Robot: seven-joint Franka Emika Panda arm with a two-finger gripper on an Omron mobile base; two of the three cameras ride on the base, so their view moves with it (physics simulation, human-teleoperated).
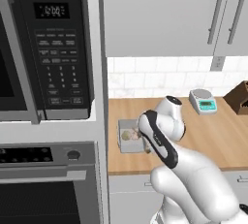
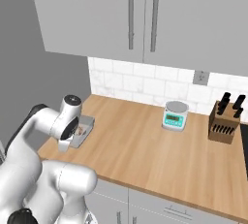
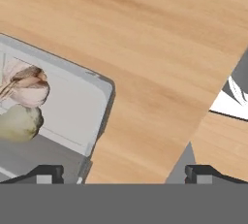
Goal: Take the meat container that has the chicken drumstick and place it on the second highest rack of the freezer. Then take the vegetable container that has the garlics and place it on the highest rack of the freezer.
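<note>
A: Where is the gripper now?

B: Low over the wooden counter, at the counter's left end. In the hand view the two dark fingertips stand wide apart with nothing between them but a tray's edge and bare wood. The jaws are spread and hold nothing.

A: And the vegetable container?

B: It lies just off the left fingertip, a shallow grey tray sitting flat on the counter. One rounded corner of it points toward the gap between the tips, and the left tip sits over its near wall. Whether the tip touches the wall I cannot tell.

A: The garlics?

B: Inside the tray, further out to the left of the gripper. One pinkish-white bulb and a greenish one lie pressed together against the tray floor.

A: What do the base cameras give?

B: In the left base view the tray is partly hidden behind the arm's dark-banded link, with the pale bulbs just showing. In the right base view the tray sits right beside the wrist. Well beyond the gripper, by the tiled wall, stand a kitchen scale and a knife block. The microwave hangs to the left, above the oven.
</note>
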